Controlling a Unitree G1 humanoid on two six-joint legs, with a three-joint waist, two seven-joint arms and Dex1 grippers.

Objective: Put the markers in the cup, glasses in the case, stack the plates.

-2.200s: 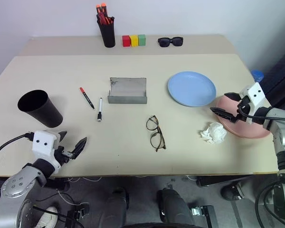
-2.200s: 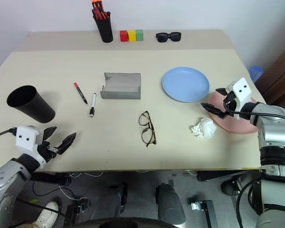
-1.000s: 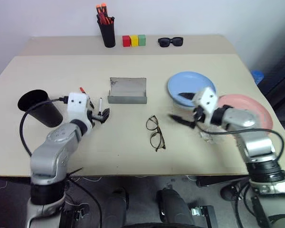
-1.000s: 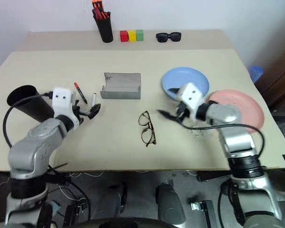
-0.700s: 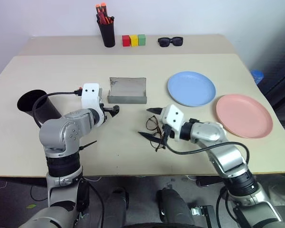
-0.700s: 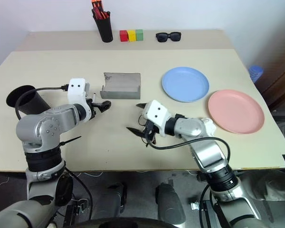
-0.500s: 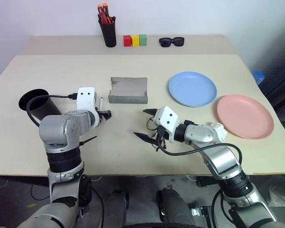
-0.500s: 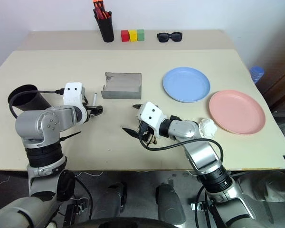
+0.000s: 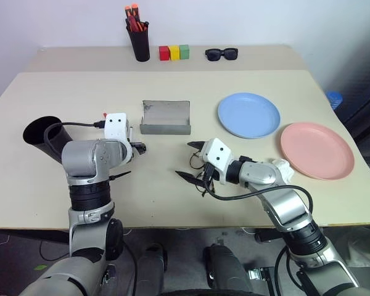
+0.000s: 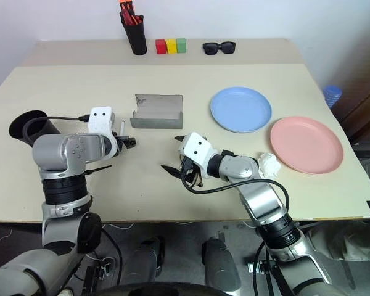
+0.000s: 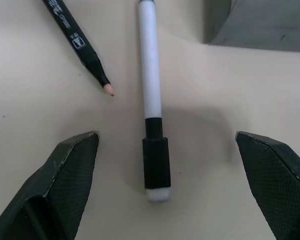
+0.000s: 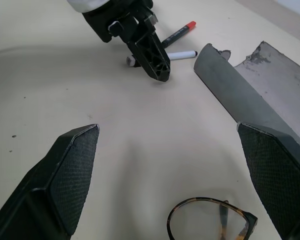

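Left wrist view puts our left gripper [image 11: 160, 165] wide open and empty astride the white-ended marker [image 11: 151, 105], which lies beside the red-ended marker [image 11: 77, 42], just left of the case [image 9: 166, 117]. A second ago our arm was short of it, so we judge a grasp is near. Our right gripper [image 12: 170, 170] has swung in from the pink plate [image 9: 249, 115] and now hovers fully open, holding nothing, over the thin-rimmed glasses [image 12: 212, 220] in front of the case.

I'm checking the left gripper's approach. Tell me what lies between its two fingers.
In the left wrist view, the white-ended marker lies on the table between the left gripper's open fingers, apart from both. The red-ended marker's tip lies just beyond.
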